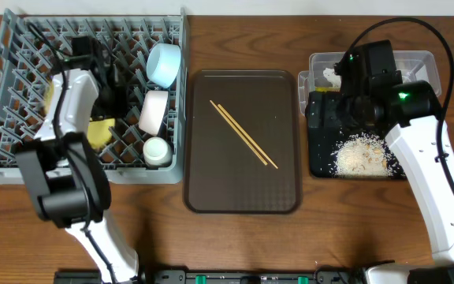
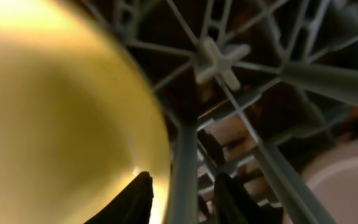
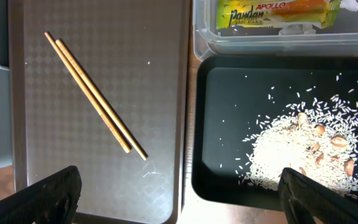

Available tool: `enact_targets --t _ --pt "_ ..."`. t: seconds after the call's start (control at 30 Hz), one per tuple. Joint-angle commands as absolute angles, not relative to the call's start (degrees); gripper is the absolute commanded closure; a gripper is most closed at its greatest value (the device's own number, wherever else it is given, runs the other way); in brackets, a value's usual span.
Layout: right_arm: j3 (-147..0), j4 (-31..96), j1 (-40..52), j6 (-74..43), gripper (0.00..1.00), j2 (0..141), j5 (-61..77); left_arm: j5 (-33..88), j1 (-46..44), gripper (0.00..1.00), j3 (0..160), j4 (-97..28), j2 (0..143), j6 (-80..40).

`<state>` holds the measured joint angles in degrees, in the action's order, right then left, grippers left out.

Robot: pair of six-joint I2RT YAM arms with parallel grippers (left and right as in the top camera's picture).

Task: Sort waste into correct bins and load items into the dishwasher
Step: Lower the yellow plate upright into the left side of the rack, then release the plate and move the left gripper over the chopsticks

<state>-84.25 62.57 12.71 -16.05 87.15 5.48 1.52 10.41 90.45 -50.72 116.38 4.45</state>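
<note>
1. Left arm: it is reaching into the grey dish rack (image 1: 14, 87) at the left of the table (image 1: 235, 241). In the wrist view the left fingers (image 2: 138, 202) are standing apart, with an upright grey rib of the rack (image 2: 183, 168) rising between them. They are clamping nothing. The yellow plate (image 2: 61, 112) is filling the left of that view, with its rim just beside the left-hand finger. Whether they are touching cannot be told.

2. Rack contents, overhead view: the yellow plate (image 1: 97, 132) is sitting among the pegs, partly hidden by the arm. Along the rack's right side, the light-blue bowl (image 1: 164, 63) is lying on edge at the far end. The white bowl (image 1: 154, 112) is sitting next to it, and the small white cup (image 1: 157, 150) is resting nearest the front.

3. Centre: the brown serving tray (image 1: 282, 189) is carrying the pair of chopsticks (image 3: 95, 93). They are lying side by side on a diagonal.

4. Right arm: it is hanging over the bins at the right. The right fingers (image 3: 48, 199) are spread wide and holding nothing. One tip is showing over the serving tray and the other over the black tray (image 3: 229, 124).

5. Bins: the rice scraps (image 3: 303, 149) are lying in a loose heap in the black tray. The clear tub (image 3: 229, 46) is sitting just behind it, holding the green-and-orange snack wrapper (image 3: 272, 14). In the overhead view a crumpled white tissue (image 1: 331, 76) is showing at the tub's left end.
</note>
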Motion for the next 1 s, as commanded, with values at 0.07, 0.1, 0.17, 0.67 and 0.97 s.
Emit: enact_targets --t 0.07,0.1,0.17,0.67,0.97 --pt "-84.25 62.61 12.4 -15.59 0.01 87.33 4.93 2.33 10.17 0.66 90.0 -51.48 117.99 3.99" --pt "-84.25 62.61 12.4 -15.59 0.01 87.33 4.93 2.28 10.17 0.66 90.0 -51.48 118.02 3.99" --pt "-84.25 62.61 12.4 -15.59 0.01 87.33 4.93 2.13 10.17 0.66 90.0 -51.48 117.99 3.97" --pt "-84.25 62.61 12.4 -15.59 0.01 87.33 4.93 3.73 10.15 0.58 93.32 -52.58 107.26 3.73" --pt "-84.25 62.61 12.4 -15.59 0.01 87.33 4.93 11.44 8.23 0.56 93.73 -56.03 90.8 3.49"
